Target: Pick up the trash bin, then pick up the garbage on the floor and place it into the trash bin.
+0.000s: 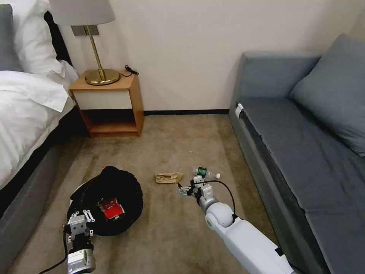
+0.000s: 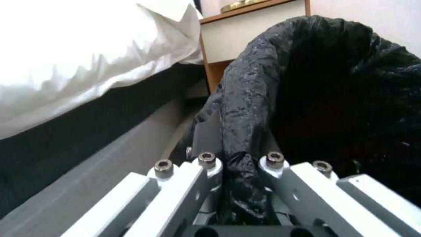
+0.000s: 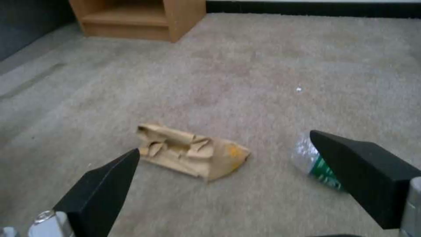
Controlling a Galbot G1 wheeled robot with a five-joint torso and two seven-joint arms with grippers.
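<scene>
The trash bin (image 1: 131,186), lined with a black bag, sits low at the left over the carpet, and a red-and-white packet (image 1: 111,209) lies inside it. My left gripper (image 1: 83,217) is shut on the bin's near rim; in the left wrist view the black liner (image 2: 250,98) is pinched in the left gripper (image 2: 239,163). A tan paper bag (image 1: 168,177) and a small clear bottle with a green label (image 1: 205,173) lie on the floor. My right gripper (image 1: 188,187) hovers open just short of them. The right gripper (image 3: 224,142) frames the paper bag (image 3: 190,153), with the bottle (image 3: 312,161) beside one finger.
A wooden nightstand (image 1: 110,102) with a brass lamp (image 1: 99,72) stands against the far wall. The bed (image 1: 26,114) runs along the left and a grey sofa (image 1: 304,144) along the right. Open carpet (image 1: 178,144) lies between them.
</scene>
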